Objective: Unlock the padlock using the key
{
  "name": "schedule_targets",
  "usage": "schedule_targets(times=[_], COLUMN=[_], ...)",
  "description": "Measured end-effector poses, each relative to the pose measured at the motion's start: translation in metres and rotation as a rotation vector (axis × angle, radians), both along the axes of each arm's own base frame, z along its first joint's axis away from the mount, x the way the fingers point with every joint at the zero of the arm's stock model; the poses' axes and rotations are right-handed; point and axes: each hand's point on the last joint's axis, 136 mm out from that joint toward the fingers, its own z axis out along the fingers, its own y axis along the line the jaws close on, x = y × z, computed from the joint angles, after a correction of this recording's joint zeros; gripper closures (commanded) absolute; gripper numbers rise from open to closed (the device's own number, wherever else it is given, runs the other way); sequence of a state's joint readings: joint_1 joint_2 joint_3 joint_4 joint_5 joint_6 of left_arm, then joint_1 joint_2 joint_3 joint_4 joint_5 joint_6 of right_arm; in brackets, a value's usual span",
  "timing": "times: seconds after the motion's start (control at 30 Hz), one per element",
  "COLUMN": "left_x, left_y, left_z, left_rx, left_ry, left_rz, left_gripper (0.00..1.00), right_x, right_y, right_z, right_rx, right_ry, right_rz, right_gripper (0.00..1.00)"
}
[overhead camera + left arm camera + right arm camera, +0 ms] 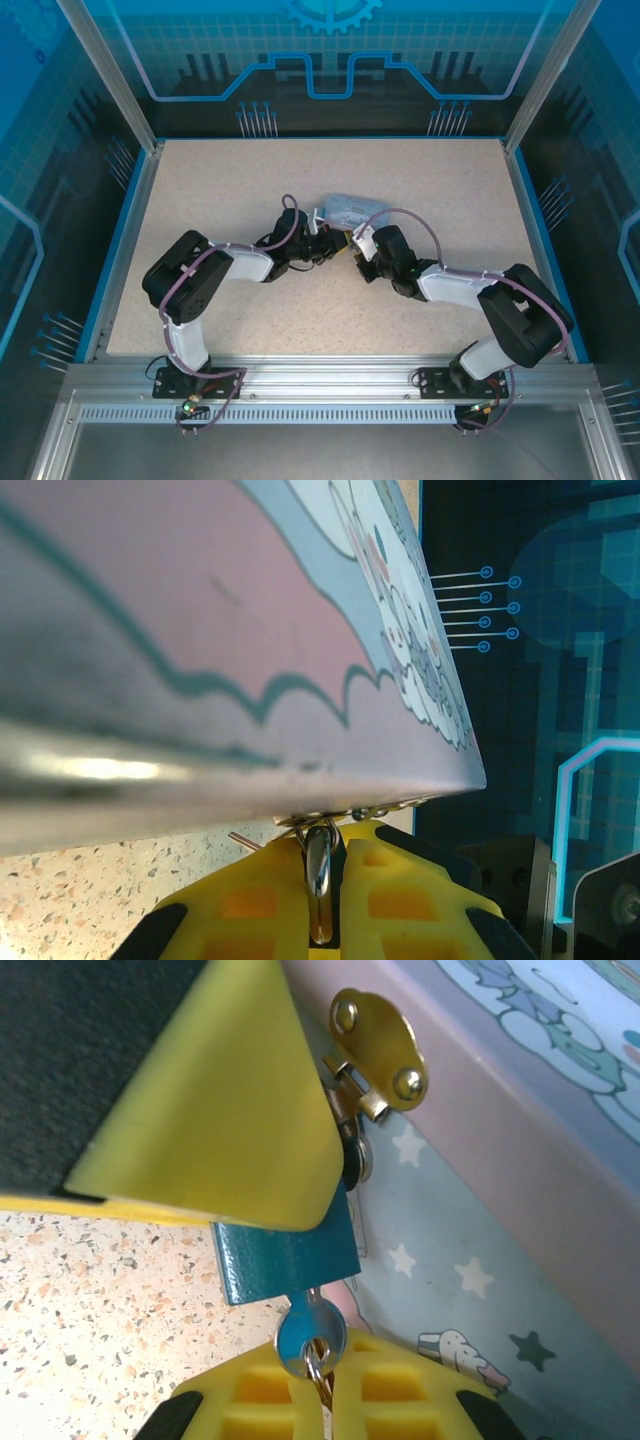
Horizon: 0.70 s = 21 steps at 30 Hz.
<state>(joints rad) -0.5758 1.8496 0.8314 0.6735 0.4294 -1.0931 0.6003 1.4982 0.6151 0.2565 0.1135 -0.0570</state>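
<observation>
**Key in the padlock, turn comes next**

You are at the turning step. The key has its blade up in the bottom of the teal padlock, and only the round bow and its ring hang out. Whether the blade is fully seated I cannot tell.

Your right gripper is closed on the lower edge of the bow and the ring, directly beneath the padlock. Your left gripper is clamped on a thin metal piece under the tin box. I take that piece to be the padlock's upper, shackle end. From the right wrist, one of its yellow fingers covers that end.

The padlock hangs against the tin box's side wall, just below the brass hasp riveted there and close beside the speckled bench. The key sits below it, a little out from the wall.

The next move calls for a wrist roll about the key's own axis, with your left clamp firm so the body does not twist along. The hold on the bow looks shallow, so it may slip.
</observation>
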Motion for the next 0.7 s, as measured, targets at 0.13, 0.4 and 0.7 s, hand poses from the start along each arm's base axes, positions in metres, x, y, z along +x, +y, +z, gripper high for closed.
schedule_targets(times=[0.13,0.4,0.7], left_x=[-0.0009,-0.0048,-0.0066], left_y=[0.0016,0.0034,0.0043], left_z=[0.0014,0.0011,0.0042], left_rx=[0.007,0.026,0.025], left_ry=[0.006,0.013,0.03], left_rz=[-0.006,-0.017,-0.008], left_gripper=[1.0,1.0,1.0], right_x=[-0.0009,-0.0042,-0.0062], right_y=[0.0021,0.0048,0.0012], right_z=[0.0005,-0.0007,0.0063], right_rx=[0.03,0.058,0.008], right_ry=[0.012,0.021,-0.067], right_rz=[0.021,0.046,0.01], right_gripper=[0.98,0.94,0.69])
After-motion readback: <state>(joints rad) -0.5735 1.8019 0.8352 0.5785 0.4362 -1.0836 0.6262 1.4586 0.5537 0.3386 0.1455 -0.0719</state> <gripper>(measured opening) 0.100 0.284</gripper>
